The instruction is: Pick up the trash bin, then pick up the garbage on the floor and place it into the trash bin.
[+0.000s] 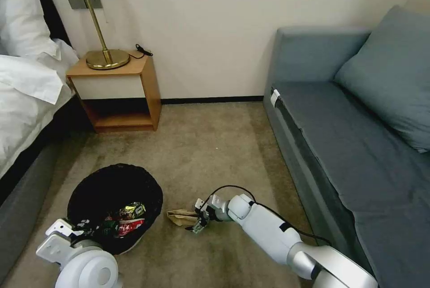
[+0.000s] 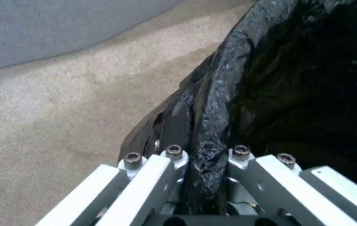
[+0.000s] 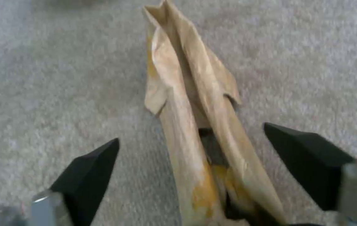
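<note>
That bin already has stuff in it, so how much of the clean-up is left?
Mostly done. The left gripper is clamped on the rim of the bin, and wrappers lie inside. The paper bag lies on the carpet; the right gripper has its jaws open either side of it, not yet closed. Left: grip that bag and drop it in the bin.

No text, label or number can be read anywhere.
</note>
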`<state>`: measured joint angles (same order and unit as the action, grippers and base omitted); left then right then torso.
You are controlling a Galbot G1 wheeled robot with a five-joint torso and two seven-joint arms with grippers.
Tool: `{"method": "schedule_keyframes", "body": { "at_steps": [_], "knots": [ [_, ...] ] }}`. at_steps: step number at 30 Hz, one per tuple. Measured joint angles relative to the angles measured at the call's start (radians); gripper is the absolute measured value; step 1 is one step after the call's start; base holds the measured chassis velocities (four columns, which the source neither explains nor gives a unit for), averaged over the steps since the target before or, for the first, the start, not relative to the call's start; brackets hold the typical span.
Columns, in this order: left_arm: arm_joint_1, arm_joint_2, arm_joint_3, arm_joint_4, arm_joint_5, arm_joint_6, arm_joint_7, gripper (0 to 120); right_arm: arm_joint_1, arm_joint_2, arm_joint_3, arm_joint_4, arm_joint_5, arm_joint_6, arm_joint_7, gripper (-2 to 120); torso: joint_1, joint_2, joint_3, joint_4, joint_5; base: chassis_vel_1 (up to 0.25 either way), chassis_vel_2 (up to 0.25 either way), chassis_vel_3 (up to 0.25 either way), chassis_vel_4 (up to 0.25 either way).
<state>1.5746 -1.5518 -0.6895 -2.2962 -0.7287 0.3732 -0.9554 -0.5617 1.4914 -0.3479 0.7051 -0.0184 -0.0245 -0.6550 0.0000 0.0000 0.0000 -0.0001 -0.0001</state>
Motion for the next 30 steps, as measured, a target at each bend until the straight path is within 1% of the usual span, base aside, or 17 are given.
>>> {"method": "schedule_keyframes", "body": {
  "at_steps": [2, 4, 6, 7, 8, 9, 10, 11, 12, 14, 17, 19, 20, 21, 24, 28, 30],
  "knots": [
    [0.000, -0.001, 0.001, 0.000, 0.000, 0.000, 0.000, 0, 0.000, 0.001, 0.000, -0.003, -0.004, 0.000, -0.001, 86, 0.000, 0.000, 0.000, 0.0000, 0.0000, 0.000, 0.000, 0.000, 0.000],
    [0.000, -0.001, 0.002, 0.000, 0.000, 0.000, 0.000, 0, -0.002, 0.008, 0.004, -0.011, -0.009, 0.002, -0.002, 73, 0.000, 0.000, 0.000, 0.0000, 0.0002, 0.000, 0.000, 0.000, 0.000],
    [0.001, 0.000, 0.001, 0.000, 0.000, -0.001, 0.000, 0, 0.000, 0.015, 0.008, -0.021, -0.010, 0.003, -0.002, 67, 0.000, 0.000, 0.000, 0.0001, 0.0002, 0.000, 0.000, 0.000, 0.000],
    [0.001, 0.000, 0.001, 0.000, 0.000, -0.001, 0.000, 0, 0.000, 0.015, 0.008, -0.021, -0.010, 0.003, -0.002, 67, 0.000, 0.000, 0.000, 0.0001, 0.0002, 0.000, 0.000, 0.000, 0.000],
    [0.002, 0.000, -0.001, 0.000, 0.000, -0.001, 0.000, 0, 0.002, 0.020, 0.011, -0.032, -0.014, 0.004, -0.002, 59, 0.000, 0.000, 0.000, 0.0001, 0.0002, 0.000, 0.000, 0.000, 0.000],
    [0.003, 0.001, -0.001, 0.000, 0.000, -0.001, 0.000, 0, 0.004, 0.023, 0.014, -0.037, -0.015, 0.004, -0.002, 55, 0.000, 0.000, 0.000, 0.0001, 0.0001, 0.000, 0.000, 0.000, 0.000],
    [0.003, 0.001, -0.001, 0.000, 0.000, -0.001, 0.000, 0, 0.004, 0.023, 0.014, -0.037, -0.015, 0.004, -0.002, 55, 0.000, 0.000, 0.000, 0.0001, 0.0001, 0.000, 0.000, 0.000, 0.000],
    [0.004, 0.001, -0.002, 0.000, -0.001, -0.002, 0.000, 0, 0.006, 0.025, 0.017, -0.042, -0.015, 0.005, -0.002, 48, 0.000, 0.000, 0.000, 0.0001, 0.0001, 0.000, 0.000, 0.000, 0.000],
    [0.004, 0.001, -0.002, 0.000, -0.001, -0.003, 0.000, 0, 0.007, 0.026, 0.019, -0.045, -0.015, 0.006, -0.002, 45, 0.000, 0.000, 0.000, 0.0001, 0.0001, 0.000, 0.000, 0.000, 0.000],
    [0.005, 0.001, -0.002, 0.000, -0.001, -0.003, 0.000, 0, 0.008, 0.026, 0.022, -0.046, -0.016, 0.007, -0.002, 35, 0.000, 0.000, 0.000, 0.0001, 0.0001, 0.000, 0.000, 0.000, 0.000],
    [0.005, 0.001, -0.002, 0.000, -0.001, -0.003, 0.000, 0, 0.008, 0.023, 0.024, -0.045, -0.016, 0.007, -0.002, 30, 0.000, 0.000, 0.000, 0.0002, 0.0002, 0.000, 0.000, 0.000, 0.000],
    [0.003, 0.001, -0.001, 0.000, -0.001, -0.004, 0.000, 0, 0.009, 0.017, 0.030, -0.045, -0.016, 0.008, -0.002, 19, 0.000, 0.000, 0.000, 0.0000, 0.0001, 0.000, 0.000, 0.000, 0.000],
    [0.003, 0.001, -0.001, 0.000, -0.001, -0.004, 0.000, 0, 0.009, 0.017, 0.030, -0.045, -0.016, 0.008, -0.002, 19, 0.000, 0.000, 0.000, 0.0000, 0.0001, 0.000, 0.000, 0.000, 0.000],
    [0.003, 0.000, 0.001, 0.000, -0.001, -0.004, 0.000, 0, 0.009, 0.015, 0.034, -0.045, -0.016, 0.010, -0.002, 16, 0.000, 0.000, 0.000, 0.0001, 0.0002, 0.000, 0.000, 0.000, 0.000],
    [0.002, 0.000, 0.003, 0.000, -0.001, -0.004, 0.000, 0, 0.006, 0.005, 0.049, -0.047, -0.019, 0.015, -0.002, 0, 0.000, 0.000, 0.000, 0.0001, 0.0002, 0.000, 0.000, 0.000, 0.000],
    [0.002, 0.000, 0.003, 0.001, -0.001, -0.004, 0.000, 0, -0.002, -0.010, 0.067, -0.041, -0.023, 0.018, 0.000, 3, 0.000, 0.000, 0.000, 0.0002, 0.0004, 0.000, 0.000, 0.000, 0.000],
    [0.003, 0.002, 0.002, 0.001, -0.001, -0.005, 0.000, 0, -0.003, -0.033, 0.099, -0.031, -0.030, 0.018, 0.005, 4, 0.000, 0.000, 0.000, 0.0002, 0.0003, 0.000, 0.000, 0.000, 0.000]
  ]
}}
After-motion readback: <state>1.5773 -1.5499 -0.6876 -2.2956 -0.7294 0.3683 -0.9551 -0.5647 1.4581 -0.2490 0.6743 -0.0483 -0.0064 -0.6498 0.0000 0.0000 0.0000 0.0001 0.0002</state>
